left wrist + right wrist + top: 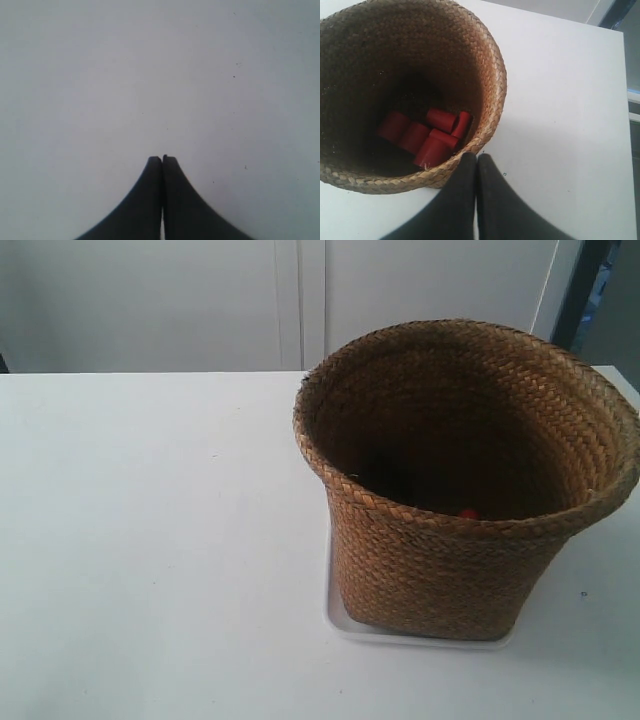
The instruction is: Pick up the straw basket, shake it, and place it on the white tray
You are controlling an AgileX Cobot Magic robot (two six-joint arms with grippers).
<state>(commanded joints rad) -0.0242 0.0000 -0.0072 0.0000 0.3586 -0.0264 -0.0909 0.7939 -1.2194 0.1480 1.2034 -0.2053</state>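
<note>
Straw basket (440, 550) first, since everything turns on it: judged from my 2 grippers outward, it looks already set down.

My right gripper (476, 156) has its jaws pressed together with nothing between them. It sits just outside the braided rim of the basket (492, 65); I cannot tell whether the tips touch the straw. My left gripper (162, 158) is likewise closed on nothing and hangs over bare white table (100, 75), well away from the work.

Looking down into the basket, I see several red cylinders (432, 137) lying loose in a heap on its floor. In the exterior view the basket stands upright on the white tray (336, 620). Only a thin strip of the tray shows along the near and left edges of the base. The far and right edges are hidden, so I cannot confirm the base sits wholly inside the low rim.

The danger I see is my right gripper. It is so close to the flared rim that a careless sideways or upward withdrawal could catch the braid. That would tip the basket or drag it and the light tray across the table (150, 540). If the base straddles the tray's rim, a small nudge could rock it and send the cylinders rolling.
</note>
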